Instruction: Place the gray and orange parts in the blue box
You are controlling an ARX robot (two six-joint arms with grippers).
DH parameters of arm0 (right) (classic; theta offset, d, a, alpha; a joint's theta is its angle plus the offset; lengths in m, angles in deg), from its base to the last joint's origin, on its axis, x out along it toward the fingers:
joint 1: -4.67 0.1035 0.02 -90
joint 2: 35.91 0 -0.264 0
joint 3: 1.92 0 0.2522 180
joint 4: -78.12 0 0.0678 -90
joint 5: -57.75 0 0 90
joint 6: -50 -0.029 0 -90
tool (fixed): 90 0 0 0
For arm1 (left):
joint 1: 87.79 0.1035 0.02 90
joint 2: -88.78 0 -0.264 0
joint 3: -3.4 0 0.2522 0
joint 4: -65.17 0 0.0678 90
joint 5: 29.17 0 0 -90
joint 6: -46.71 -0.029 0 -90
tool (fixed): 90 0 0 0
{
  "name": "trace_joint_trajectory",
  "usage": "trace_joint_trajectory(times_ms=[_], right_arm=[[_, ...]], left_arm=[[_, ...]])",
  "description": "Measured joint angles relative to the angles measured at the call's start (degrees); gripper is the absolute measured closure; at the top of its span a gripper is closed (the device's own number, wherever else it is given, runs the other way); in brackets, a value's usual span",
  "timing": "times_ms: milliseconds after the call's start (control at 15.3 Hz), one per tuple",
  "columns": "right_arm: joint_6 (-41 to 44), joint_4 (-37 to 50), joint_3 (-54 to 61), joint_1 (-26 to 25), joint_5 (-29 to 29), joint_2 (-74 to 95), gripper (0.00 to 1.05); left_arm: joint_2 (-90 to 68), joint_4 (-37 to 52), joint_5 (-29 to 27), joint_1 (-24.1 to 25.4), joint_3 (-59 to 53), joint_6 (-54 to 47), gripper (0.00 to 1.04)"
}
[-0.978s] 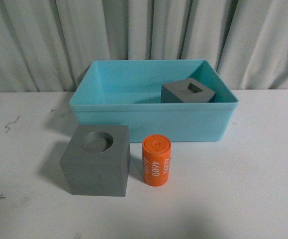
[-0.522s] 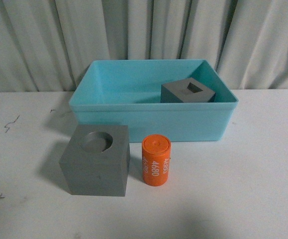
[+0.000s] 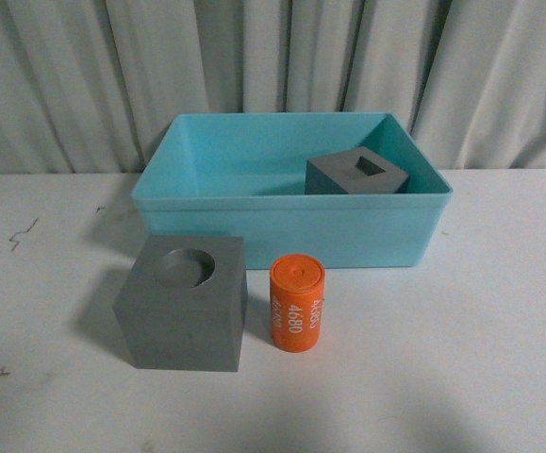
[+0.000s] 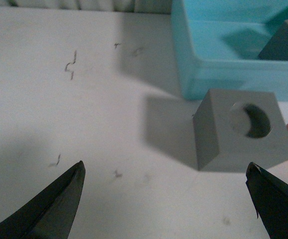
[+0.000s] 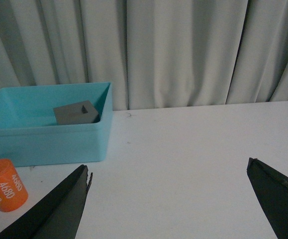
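Two of the three parts sit out on the table [image 3: 461, 368], so here's how it looks from my end. The blue box [image 3: 287, 236] sits toward the far edge of the table, about midway along it, with a pale curtain [image 3: 282, 57] hanging behind. Inside it, over by its right wall, is the gray cube with the square recess [image 3: 357, 176], recess facing up; the front wall hides its base, so I can't say exactly how it rests. In front of the box, closer to the near edge, sits the gray cube with the round recess [image 3: 183, 316], hole up, apart from the box's front wall. Just beside it on the right, with a thin gap between them, the orange cylinder [image 3: 296, 304] stands upright, white "4680" printed down its side. There are a few small dark scuff marks [image 3: 20, 234] toward the table's left edge. My left gripper [image 4: 164, 165] hangs over the table left of the round-recess cube, jaws spread wide, gripping nothing. My right gripper [image 5: 167, 165] is out over the bare right side of the table, jaws also wide apart and empty.
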Motion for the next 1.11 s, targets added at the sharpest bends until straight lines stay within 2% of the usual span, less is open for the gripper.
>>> trace_joint_trajectory(times_ms=[196,457,1109], right_arm=[[0.00,0.00,0.00,0.00,0.00,0.00,0.06],[0.00,0.02,0.00,0.00,0.00,0.00,0.06],[0.00,0.02,0.00,0.00,0.00,0.00,0.06]], left_arm=[[-18.60,7.43,0.74,-3.10,7.96,-2.75,0.07],[-32.15,11.39,2.43,-2.93,13.57,-6.58,0.07],[-42.23,13.33,3.26,-5.27,18.53,-7.54,0.07]])
